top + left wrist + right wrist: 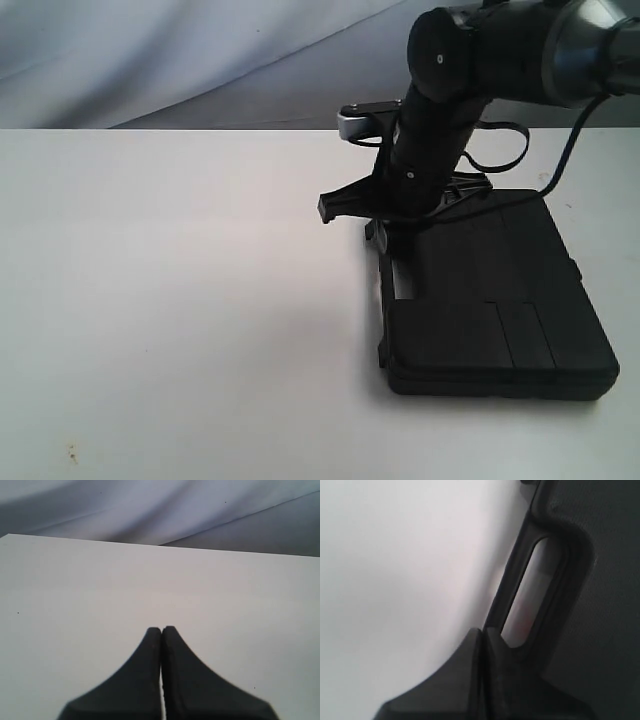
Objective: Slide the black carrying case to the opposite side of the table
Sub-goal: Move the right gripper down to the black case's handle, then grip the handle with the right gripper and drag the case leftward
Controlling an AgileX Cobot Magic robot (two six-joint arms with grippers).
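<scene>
Here's the black carrying case (490,300), lying flat on the white table (180,300), out toward four o'clock from the middle of the exterior view, with a wide run of bare tabletop open toward nine o'clock. Its long axis looks to run roughly twelve to six, and the handle (512,580) sits on the edge facing nine. The right arm reaches in from two o'clock and comes down at the far end of that handle edge. The right gripper (482,632) has its jaws pressed together with nothing between them, tips right against the outer bar of the handle, though whether they touch it or sit just beside it I can't tell. The left gripper (161,630) is also closed and empty, hanging over bare table with no case in its sight, and it is out of the exterior picture, so the right arm is clearly the nearer one. Here's the crux: the jaws are on the nine o'clock side of the case, the same side as the open table. From there, a straight shove toward nine looks out; I'd say the likelier play is catching the handle and dragging the case along.
</scene>
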